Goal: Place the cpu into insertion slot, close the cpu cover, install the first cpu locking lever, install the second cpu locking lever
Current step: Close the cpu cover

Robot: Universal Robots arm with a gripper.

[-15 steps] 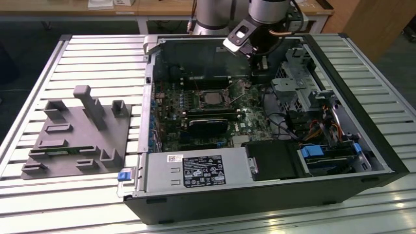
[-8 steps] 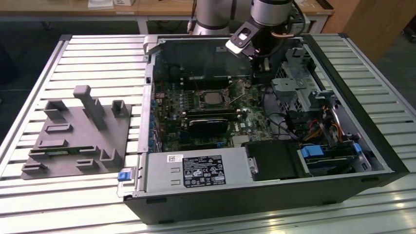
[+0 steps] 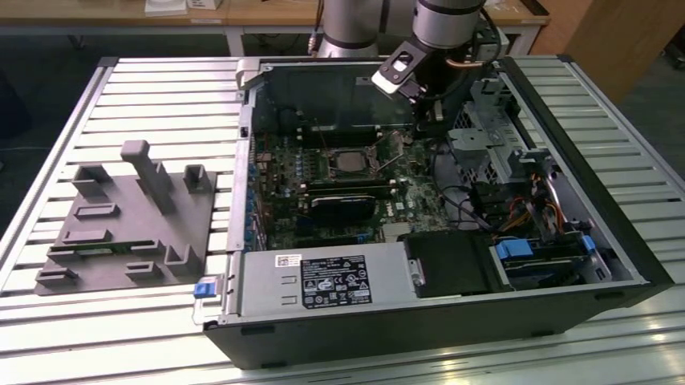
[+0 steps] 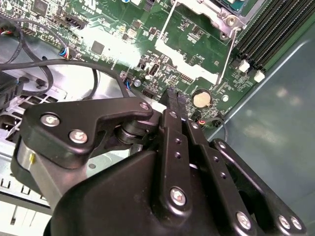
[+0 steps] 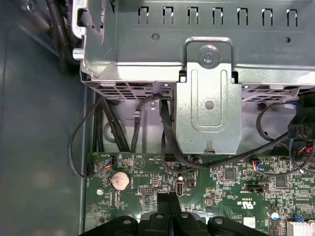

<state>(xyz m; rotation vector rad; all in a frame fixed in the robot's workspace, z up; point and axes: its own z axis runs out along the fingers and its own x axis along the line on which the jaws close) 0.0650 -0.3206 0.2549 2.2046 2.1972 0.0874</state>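
- Your arm [image 3: 450, 24] comes down from the upper centre of the exterior view. It reaches into the open computer case [image 3: 428, 337], which stands on the slatted counter [image 3: 160, 88].
- The hand [image 3: 427, 116] points steeply down at the upper right part of the green motherboard [image 3: 281, 164] in that view. It is just beside the grey metal drive cage [image 3: 484, 128] on the exterior view's right.
- In both wrist views you see the black fingers [image 4: 171, 97] pressed together with nothing between them. The hand is clenched and empty.
- The fingertips are low over the board, near a round silver coin battery [image 5: 120, 181]. You cannot tell whether they touch the board.
- The cpu [image 3: 349, 160] lies in the insertion slot [image 3: 324, 163] at the middle of the motherboard. It is to the exterior view's left of the hand and apart from it.
- In the second wrist view the silvery cpu cover [image 4: 209, 10] lies around the chip.
- Two thin metal locking levers [image 4: 229, 51] stick out from the socket. Neither is hooked down.
- Black cables [image 5: 170, 132] hang from the drive cage down to the board, close to the fingers.
- A grey moulded fixture [image 3: 128, 216] rests on the counter at the exterior view's left, well apart from the case.
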